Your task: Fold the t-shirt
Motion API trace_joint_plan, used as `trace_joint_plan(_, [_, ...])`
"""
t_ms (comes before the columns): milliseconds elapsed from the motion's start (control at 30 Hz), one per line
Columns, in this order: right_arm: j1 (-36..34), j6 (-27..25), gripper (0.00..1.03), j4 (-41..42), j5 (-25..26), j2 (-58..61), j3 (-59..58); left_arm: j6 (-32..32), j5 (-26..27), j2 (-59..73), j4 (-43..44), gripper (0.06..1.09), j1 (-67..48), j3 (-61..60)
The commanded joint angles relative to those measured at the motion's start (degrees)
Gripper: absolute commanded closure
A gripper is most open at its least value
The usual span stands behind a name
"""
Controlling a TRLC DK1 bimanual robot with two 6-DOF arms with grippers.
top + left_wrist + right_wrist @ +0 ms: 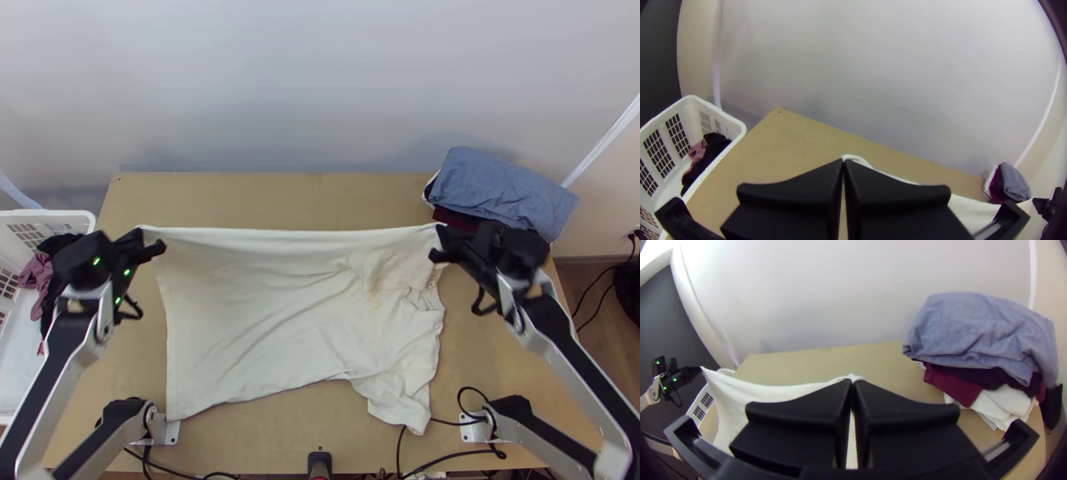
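Observation:
The cream t-shirt (256,312) is stretched between both grippers along its upper edge, its lower part hanging toward the table with wrinkles at the right. At its upper left corner, my left gripper (152,242) is shut on the cloth; in the left wrist view the fingers of that gripper (843,163) meet with white fabric (858,159) at the tips. My right gripper (438,242) holds the upper right corner, and in the right wrist view this gripper (851,383) is shut with shirt fabric (769,392) running off from its tips.
A pile of folded clothes (500,192), blue-grey on top, lies at the table's back right corner, close to the right gripper. A white basket (76,218) with dark and pink clothes stands left of the table (280,200). Black cables run along the near edge.

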Motion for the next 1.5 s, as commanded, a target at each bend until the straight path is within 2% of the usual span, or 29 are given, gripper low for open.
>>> trace_joint_plan(0, [-1.28,2.65,1.0,1.63,-0.23,8.06,5.27,-0.24,0.1,8.27,2.55,1.05,1.16,4.6])
trace_joint_plan(333, [-2.16,5.11,1.0,-1.71,-0.06,30.12,21.97,-0.68,1.42,28.75,3.69,1.05,5.82,17.61])
trace_joint_plan(600, [-2.69,5.72,1.0,-14.19,-0.06,44.97,38.85,-0.77,1.42,40.08,0.97,1.05,6.96,28.33])
trace_joint_plan(800, [-2.69,5.72,1.0,-21.39,-0.06,54.9,51.33,-0.59,1.33,49.75,-5.27,1.05,6.88,38.97])
trace_joint_plan(933, [-2.69,6.51,1.0,-25.0,-0.06,59.47,58.71,-0.59,1.33,55.29,-10.9,1.05,6.96,46.26])
trace_joint_plan(1200, [-2.69,8.18,1.0,-32.47,-0.06,66.86,71.81,-1.03,1.33,60.56,-16.79,1.05,6.88,54.52])
trace_joint_plan(1467, [-2.34,9.33,1.0,-41.17,-0.15,68.09,78.14,-1.38,2.82,57.57,-23.03,1.05,6.96,55.49])
